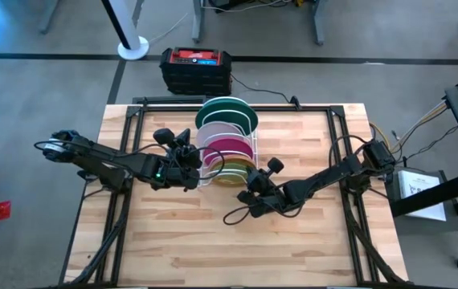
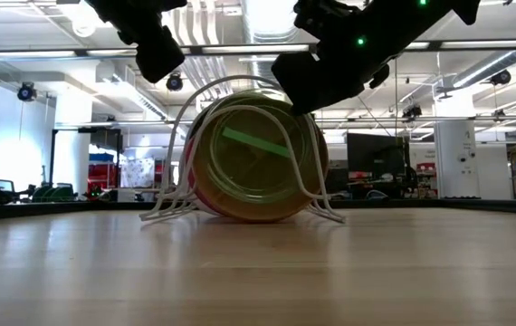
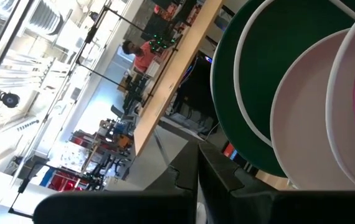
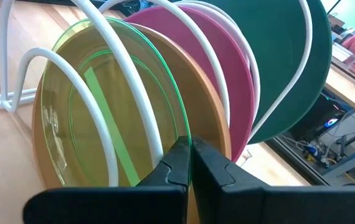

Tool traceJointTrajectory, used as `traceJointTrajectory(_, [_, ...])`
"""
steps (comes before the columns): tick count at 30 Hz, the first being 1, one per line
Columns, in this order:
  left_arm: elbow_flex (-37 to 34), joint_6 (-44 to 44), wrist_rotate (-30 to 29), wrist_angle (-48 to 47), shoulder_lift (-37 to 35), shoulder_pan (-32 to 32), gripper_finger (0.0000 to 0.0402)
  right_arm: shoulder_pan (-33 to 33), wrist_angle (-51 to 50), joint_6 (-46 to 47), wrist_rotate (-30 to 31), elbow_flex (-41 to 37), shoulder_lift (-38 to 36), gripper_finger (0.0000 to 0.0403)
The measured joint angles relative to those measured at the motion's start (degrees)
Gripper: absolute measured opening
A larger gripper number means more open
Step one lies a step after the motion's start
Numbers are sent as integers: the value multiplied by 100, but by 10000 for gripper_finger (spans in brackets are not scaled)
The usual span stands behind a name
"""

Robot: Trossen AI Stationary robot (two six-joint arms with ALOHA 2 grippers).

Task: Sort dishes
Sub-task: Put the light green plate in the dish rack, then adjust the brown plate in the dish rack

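Right claw (image 4: 190, 163), shut, faces lime-green plate (image 4: 103, 112).

Low view: lime plate (image 2: 253, 167) lets the orange plate behind show through; both grippers cut off at 12 o'clock; background monitors blurred.

This is a robotics lab or workshop: a wooden table (image 1: 213, 241) on concrete floor, exposed ceiling pipes (image 2: 240, 18), shelves and monitors (image 2: 371, 149) behind.

plates (image 1: 227, 140) upright in rack (image 1: 249, 152) | rack mid-table (image 1: 173, 241), btwn arms
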Motion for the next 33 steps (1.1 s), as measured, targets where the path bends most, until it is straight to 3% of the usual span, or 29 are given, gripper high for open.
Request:
traceJointTrajectory(17, [0, -1, 0, 0, 0, -1, 0, -11, 0, 109, 7, 0, -2, 75])
traceJointTrajectory(27, [0, -2, 0, -2, 0, -1, 0, 5, 0, 25, 6, 2, -4, 72])
traceJointTrajectory(33, [0, 5, 0, -4, 0, -1, 0, 339, -66, 179, -6, 39, -220, 57])
